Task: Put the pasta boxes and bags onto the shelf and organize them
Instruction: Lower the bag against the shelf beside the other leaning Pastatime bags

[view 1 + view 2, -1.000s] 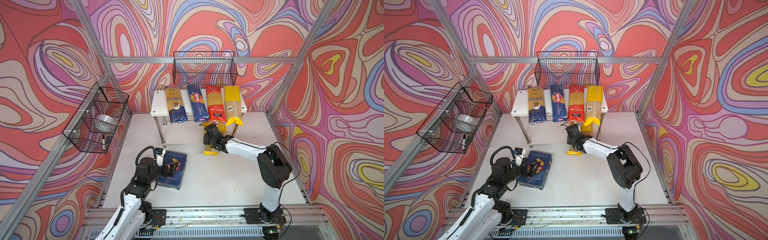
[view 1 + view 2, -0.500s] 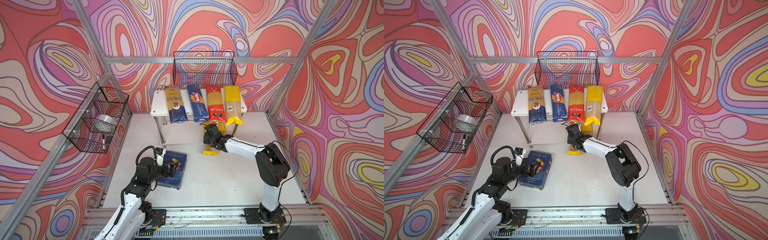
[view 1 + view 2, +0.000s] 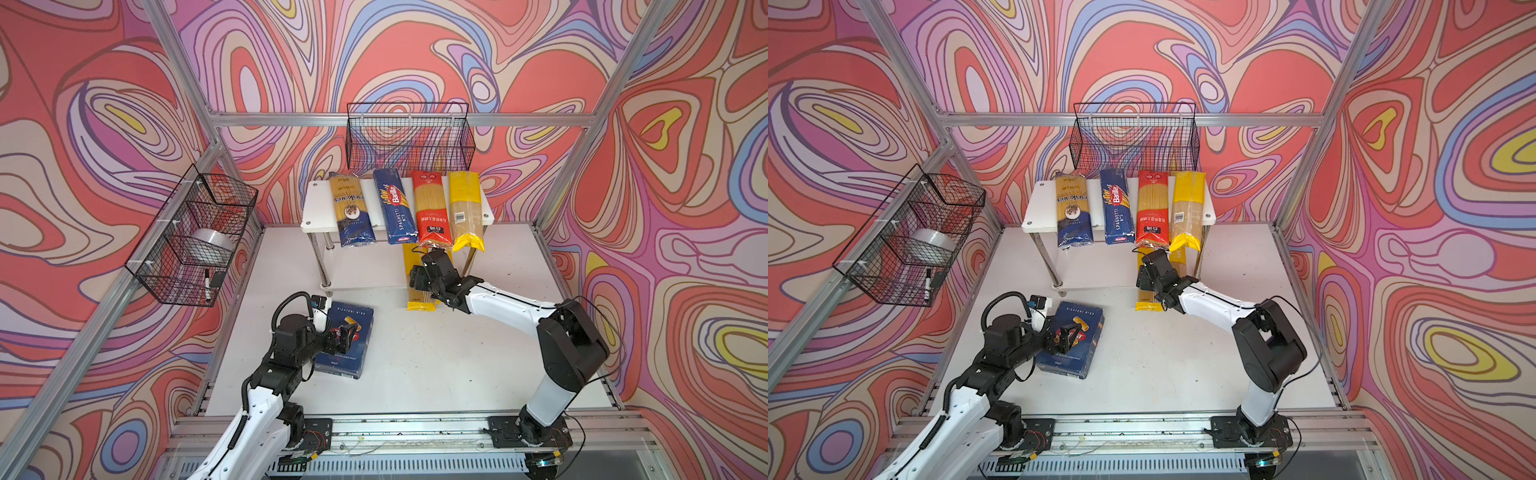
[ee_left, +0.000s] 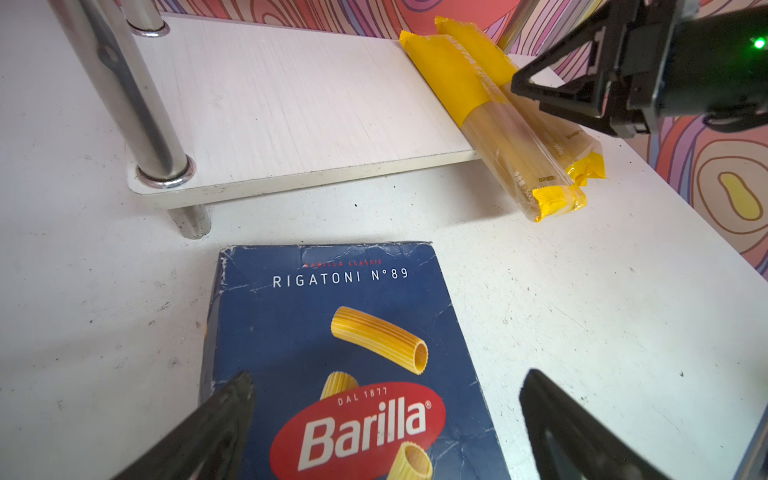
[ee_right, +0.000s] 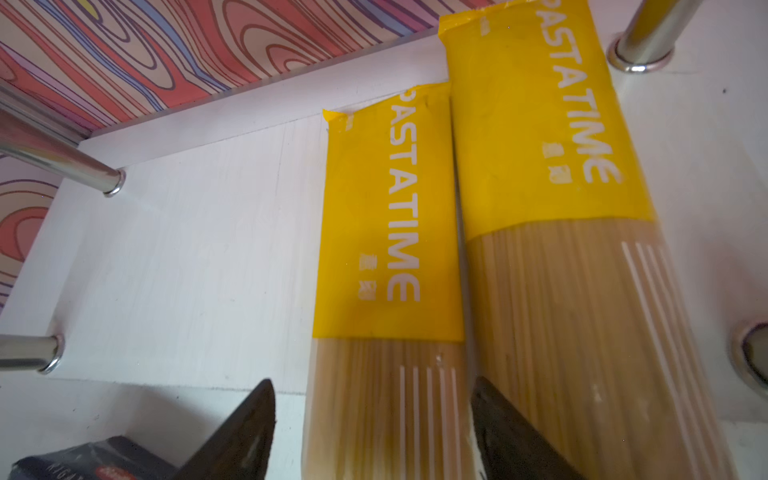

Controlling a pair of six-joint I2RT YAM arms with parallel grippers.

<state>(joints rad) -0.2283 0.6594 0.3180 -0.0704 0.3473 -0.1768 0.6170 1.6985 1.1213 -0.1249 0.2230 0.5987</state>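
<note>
The white shelf [image 3: 320, 208] holds the gold-and-navy bag [image 3: 351, 212], the narrow spaghetti box [image 3: 395, 212], a red bag [image 3: 430, 212] and a yellow bag [image 3: 465, 212] on top. Two more yellow bags [image 5: 386, 249] [image 5: 561, 291] lie side by side on its lower board [image 5: 187, 249], their near ends overhanging. My right gripper [image 5: 372, 380] is open, its fingers astride the left one [image 3: 419, 297]. The wide rigatoni box [image 4: 332, 299] lies flat on the table. Just above it hovers my left gripper [image 4: 388, 374], open and empty, as both top views [image 3: 347, 334] show.
An empty black wire basket [image 3: 409, 137] hangs on the back wall above the shelf. Another wire basket [image 3: 195, 232] on the left wall holds a tape roll and a marker. Chrome legs [image 4: 158, 158] stand at the lower board's corners.
My right gripper has opened and let go of the yellow bag on the lower board. The left arm and the rigatoni box have not moved.
</note>
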